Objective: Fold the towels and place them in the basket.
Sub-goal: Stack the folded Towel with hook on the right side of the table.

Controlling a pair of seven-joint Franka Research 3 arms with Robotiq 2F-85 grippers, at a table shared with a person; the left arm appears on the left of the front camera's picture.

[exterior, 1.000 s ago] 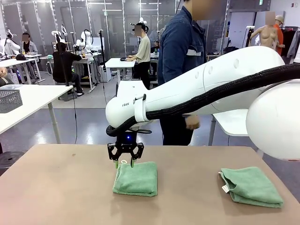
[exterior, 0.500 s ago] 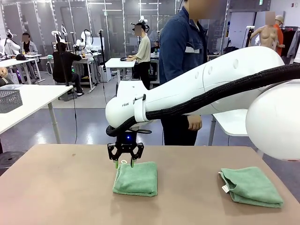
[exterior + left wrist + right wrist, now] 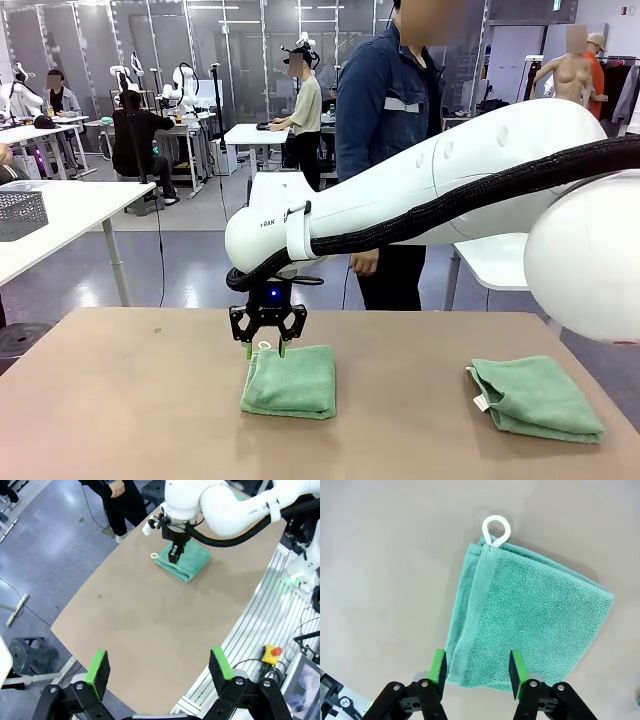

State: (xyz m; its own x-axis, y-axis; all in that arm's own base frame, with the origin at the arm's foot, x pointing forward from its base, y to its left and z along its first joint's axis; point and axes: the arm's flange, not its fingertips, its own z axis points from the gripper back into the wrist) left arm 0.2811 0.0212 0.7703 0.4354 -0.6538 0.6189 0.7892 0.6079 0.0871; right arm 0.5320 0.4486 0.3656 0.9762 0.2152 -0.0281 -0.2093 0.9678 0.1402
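The right gripper (image 3: 266, 349) is hanging at centre-left of the front frame, its green-padded fingers (image 3: 438, 665) standing partly apart over the far corner of a folded towel (image 3: 291, 381); whether the tips are touching the cloth is not clear. In the right wrist view the two pads are sitting at the lower middle of the frame, straddling the near edge of that towel (image 3: 525, 625) with nothing pinched between them, and a white loop tag (image 3: 496, 531) is sticking out from the towel's corner at upper centre. The white right arm (image 3: 430, 190) is stretching in from the right edge of the front frame. A second folded towel (image 3: 535, 397) is lying at the lower right, well apart from the first, on the brown table (image 3: 130, 400). The left gripper (image 3: 162, 672) is showing at the bottom of the left wrist view, fingers spread wide and empty above the table's near edge. A person (image 3: 385, 110) in a dark blue jacket is standing beyond the table's far side at upper centre.
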